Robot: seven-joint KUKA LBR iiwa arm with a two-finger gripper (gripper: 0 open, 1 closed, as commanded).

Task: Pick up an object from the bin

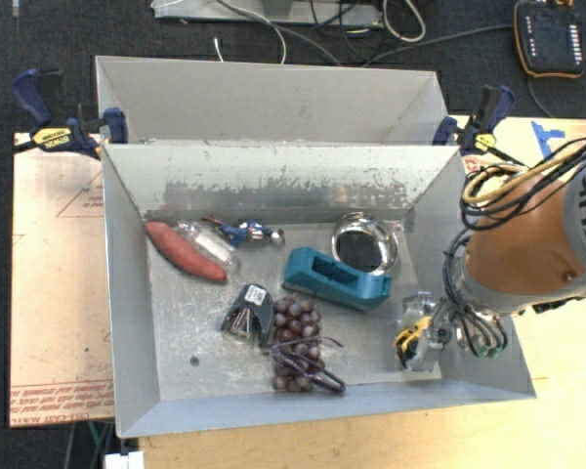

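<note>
**While the hand sits low in the bin's near corner, its grip can't be read**

As the arm reaches in from the right of my view, the hand [417,343] is down near the floor of the grey bin [273,179], close to the right wall and the near wall. I cannot tell from here how far it is open, or whether it has hold of anything. The orange wrist cover [518,252] and a tangle of cables crowd in just above and behind it.

Under the hand I see bare metal floor. The nearest thing is a teal tape dispenser [334,279], up and to the left of the hand, near it but apart. Just beyond the dispenser, farther from the hand, stands a round shiny metal cup [363,244], touching or almost touching the dispenser's back. Level with the hand and to its left lies a bunch of dark purple grapes [298,345], apart from it. Just past the grapes is a small black packet [244,313]. Well away, on the far left, lie a reddish oblong thing [184,251], a clear plastic piece [207,238] against it, and a small blue and red toy [244,231].
</note>
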